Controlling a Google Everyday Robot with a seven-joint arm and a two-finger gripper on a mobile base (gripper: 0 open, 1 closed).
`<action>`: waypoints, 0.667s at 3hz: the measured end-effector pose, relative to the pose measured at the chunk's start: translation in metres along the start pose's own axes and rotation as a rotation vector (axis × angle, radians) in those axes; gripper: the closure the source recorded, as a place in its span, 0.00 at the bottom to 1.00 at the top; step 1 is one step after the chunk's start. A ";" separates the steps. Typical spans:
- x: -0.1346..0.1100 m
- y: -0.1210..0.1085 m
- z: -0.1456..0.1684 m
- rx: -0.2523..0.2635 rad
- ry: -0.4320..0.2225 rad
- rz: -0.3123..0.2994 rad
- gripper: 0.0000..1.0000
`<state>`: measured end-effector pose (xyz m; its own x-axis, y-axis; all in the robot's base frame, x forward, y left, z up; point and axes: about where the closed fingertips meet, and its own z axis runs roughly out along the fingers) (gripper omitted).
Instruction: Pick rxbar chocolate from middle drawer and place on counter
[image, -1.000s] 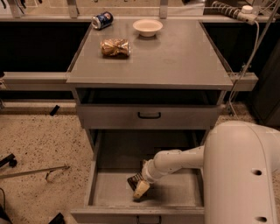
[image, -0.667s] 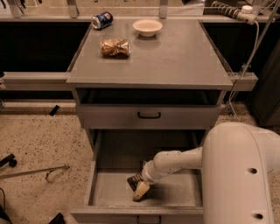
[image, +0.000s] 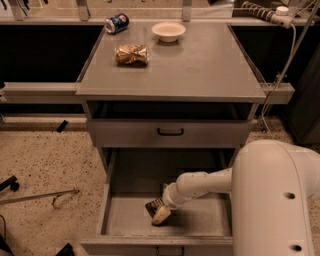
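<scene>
No lettering is legible on the small black-wrapped rxbar chocolate. It lies inside the open, wide grey metal middle drawer, at the front centre of the tray. The white arm's gripper is down on the bar; whether it is clamped cannot be told. Above the drawer, the flat grey counter carries a blue soda can, a gold foil snack bag and a white bowl.
</scene>
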<state>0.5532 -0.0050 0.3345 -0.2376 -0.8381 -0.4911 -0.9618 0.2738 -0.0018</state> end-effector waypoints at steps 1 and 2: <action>0.000 0.000 0.000 0.000 0.000 0.000 0.65; -0.004 0.000 -0.008 0.000 0.000 0.000 0.88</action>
<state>0.5531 -0.0050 0.3433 -0.2376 -0.8381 -0.4911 -0.9618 0.2738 -0.0018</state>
